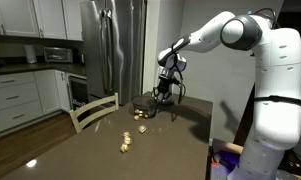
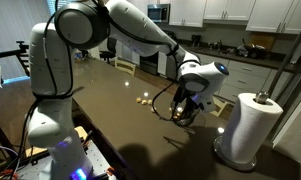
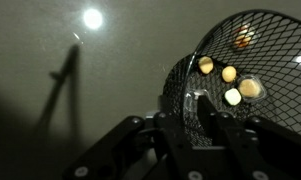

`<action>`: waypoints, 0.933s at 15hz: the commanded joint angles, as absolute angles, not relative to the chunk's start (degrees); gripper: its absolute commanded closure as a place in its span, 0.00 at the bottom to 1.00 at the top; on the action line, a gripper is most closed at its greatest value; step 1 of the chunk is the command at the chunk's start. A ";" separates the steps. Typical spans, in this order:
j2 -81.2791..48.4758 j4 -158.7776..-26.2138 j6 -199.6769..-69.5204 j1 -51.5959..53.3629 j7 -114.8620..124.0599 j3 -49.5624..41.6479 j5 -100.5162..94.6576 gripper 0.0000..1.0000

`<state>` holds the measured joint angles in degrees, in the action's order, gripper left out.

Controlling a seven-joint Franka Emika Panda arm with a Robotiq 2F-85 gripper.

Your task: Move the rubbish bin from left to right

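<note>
wrist view is showing the gripper (image 3: 202, 110) opening at the rubbish bin's mesh rim, not holding it

A dark, glossy table (image 1: 170, 140) fills the foreground in both exterior views. Small yellowish scraps lie on it in two loose clusters, well apart from the table's edges: one cluster (image 1: 125, 143) sits closer to the camera, the other (image 1: 141, 128) farther in. In an exterior view they show as pale specks (image 2: 142, 99). A pale wooden chair (image 1: 94, 110) is drawn up to the table. Behind it stand a steel fridge (image 1: 112, 45), white cabinets (image 1: 15, 100) and a small appliance (image 1: 58, 55) on the counter. A roll of paper towels (image 2: 248, 127) stands upright near the table's corner. In the wrist view a round bright reflection (image 3: 92, 18) shines on the tabletop.
</note>
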<state>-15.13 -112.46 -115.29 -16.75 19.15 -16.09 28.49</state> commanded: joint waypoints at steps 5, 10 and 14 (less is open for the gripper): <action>-9.14 -115.72 -118.77 -14.73 21.95 -15.36 26.38 0.07; -1.08 -121.72 -126.85 -10.51 25.77 -13.79 16.09 0.00; 4.62 -125.81 -127.70 -8.62 23.61 -10.64 8.24 0.00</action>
